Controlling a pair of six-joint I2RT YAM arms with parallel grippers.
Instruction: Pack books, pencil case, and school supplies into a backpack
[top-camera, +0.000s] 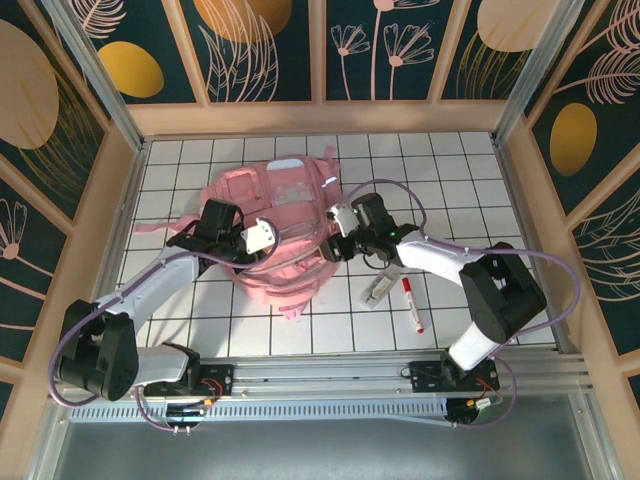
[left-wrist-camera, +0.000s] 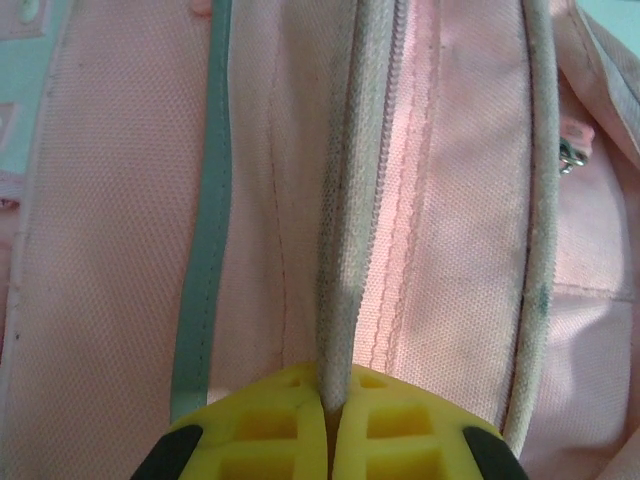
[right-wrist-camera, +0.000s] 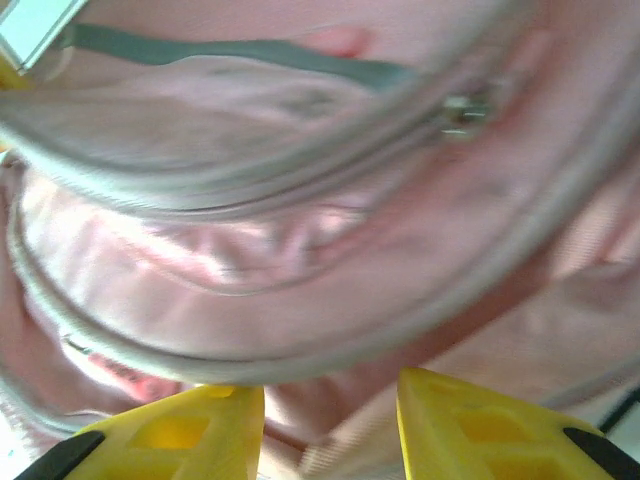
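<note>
The pink backpack (top-camera: 285, 225) lies in the middle of the tiled table. My left gripper (top-camera: 252, 240) rests on its top, and in the left wrist view its yellow fingers (left-wrist-camera: 270, 425) are shut on a grey piped edge (left-wrist-camera: 340, 250) beside a zip. My right gripper (top-camera: 337, 246) presses against the backpack's right side. It is open, its fingers (right-wrist-camera: 190, 430) apart with pink fabric (right-wrist-camera: 330, 300) just beyond them and a zip pull (right-wrist-camera: 462, 108) above. A white marker with a red cap (top-camera: 411, 304) lies on the table to the right. The navy book is out of view.
A small pale flat item (top-camera: 376, 291) lies just left of the marker, near the right arm's forearm. Wooden walls (top-camera: 110, 230) close in the table on three sides. Bare tiles (top-camera: 450, 180) stretch behind and right of the backpack.
</note>
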